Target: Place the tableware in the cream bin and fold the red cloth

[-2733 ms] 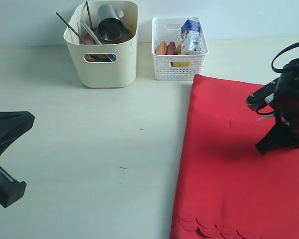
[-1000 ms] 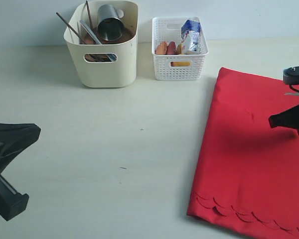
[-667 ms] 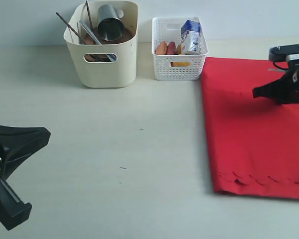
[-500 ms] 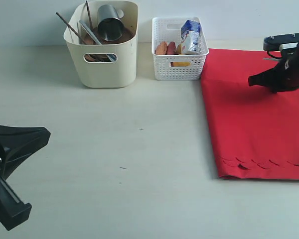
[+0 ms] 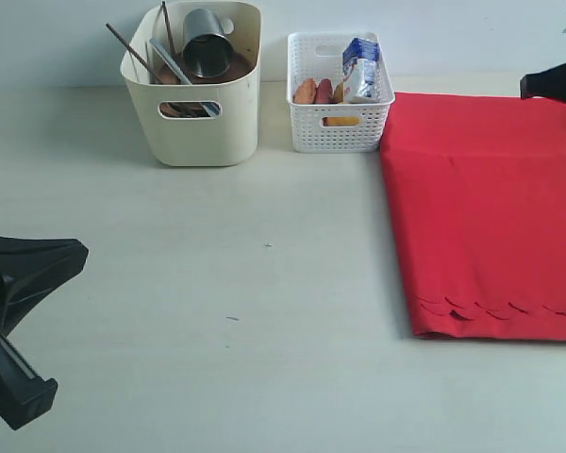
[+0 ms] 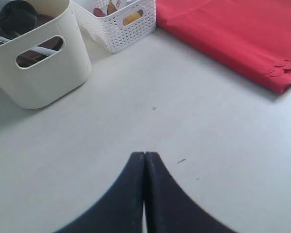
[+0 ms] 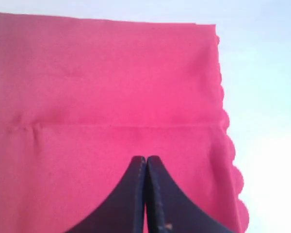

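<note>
The red cloth (image 5: 486,208) lies flat at the right of the table, a fold line across its far part and its scalloped edge toward the front; it also shows in the wrist views (image 6: 233,34) (image 7: 111,87). My right gripper (image 5: 530,87) (image 7: 146,158) is shut, with nothing between its fingers, raised over the cloth's far right part. The cream bin (image 5: 193,127) (image 6: 39,77) at the back left holds the tableware: a steel cup (image 5: 206,42), dark chopsticks (image 5: 127,47) and a knife (image 5: 174,61). My left gripper (image 5: 80,251) (image 6: 144,154) is shut over bare table at the front left.
A white lattice basket (image 5: 340,118) (image 6: 119,29) stands between the bin and the cloth, holding a milk carton (image 5: 361,68) and other food. The cloth's far left corner lies right beside the basket. Pale table (image 5: 264,283) stretches between my left gripper and the cloth.
The cloth has been drawn back. My right gripper has risen and gone to the far right. The left gripper has barely moved.
</note>
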`<state>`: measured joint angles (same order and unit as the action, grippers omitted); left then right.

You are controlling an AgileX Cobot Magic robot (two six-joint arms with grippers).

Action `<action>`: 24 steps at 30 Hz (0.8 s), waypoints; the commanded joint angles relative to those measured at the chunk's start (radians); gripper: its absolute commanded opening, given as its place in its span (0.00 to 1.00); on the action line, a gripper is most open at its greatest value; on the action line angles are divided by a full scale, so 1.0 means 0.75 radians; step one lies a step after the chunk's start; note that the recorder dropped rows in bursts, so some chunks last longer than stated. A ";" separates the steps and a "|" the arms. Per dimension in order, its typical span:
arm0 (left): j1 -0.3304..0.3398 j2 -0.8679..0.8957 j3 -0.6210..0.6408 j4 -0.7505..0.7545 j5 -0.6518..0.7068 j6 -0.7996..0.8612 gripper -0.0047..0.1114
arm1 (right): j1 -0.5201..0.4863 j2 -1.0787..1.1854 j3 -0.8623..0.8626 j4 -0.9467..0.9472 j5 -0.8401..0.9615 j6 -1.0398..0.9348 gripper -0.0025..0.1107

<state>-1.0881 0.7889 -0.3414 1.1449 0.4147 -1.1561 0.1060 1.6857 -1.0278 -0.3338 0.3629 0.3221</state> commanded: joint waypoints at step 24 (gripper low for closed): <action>0.000 -0.010 0.005 -0.002 0.016 -0.001 0.04 | -0.002 0.547 -0.039 0.082 -0.383 -0.145 0.02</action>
<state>-1.0881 0.7889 -0.3414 1.1430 0.4167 -1.1561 0.1060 2.0733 -1.0331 -0.2674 -0.0136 0.2342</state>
